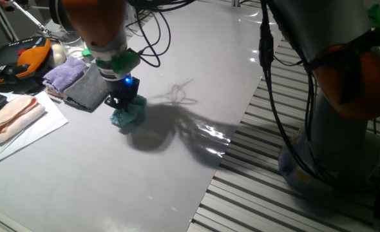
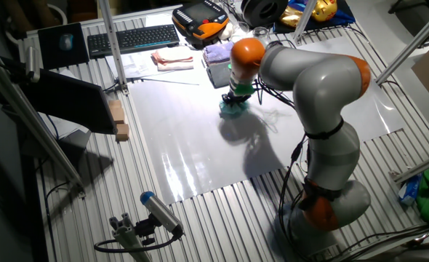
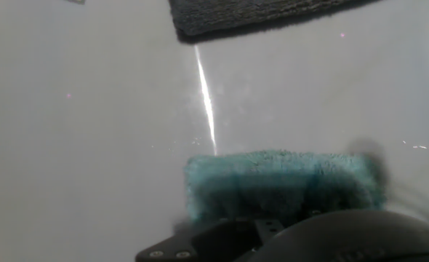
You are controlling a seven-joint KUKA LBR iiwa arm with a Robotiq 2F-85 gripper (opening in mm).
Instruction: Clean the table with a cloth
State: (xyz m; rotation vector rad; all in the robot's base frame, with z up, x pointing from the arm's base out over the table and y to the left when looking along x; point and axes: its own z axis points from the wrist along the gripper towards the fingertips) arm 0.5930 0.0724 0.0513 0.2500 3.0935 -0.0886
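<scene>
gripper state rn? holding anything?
Gripper: closed on the teal cloth, pressing it against the table. Fingers themselves are hidden by the dark housing in the hand view.

My own jaws are hidden from me in the hand view, behind the dark housing at the bottom edge, which also cuts off the blurred teal cloth (image 3: 280,185). The dark grey cloth (image 3: 258,14) runs off the top edge.
</scene>
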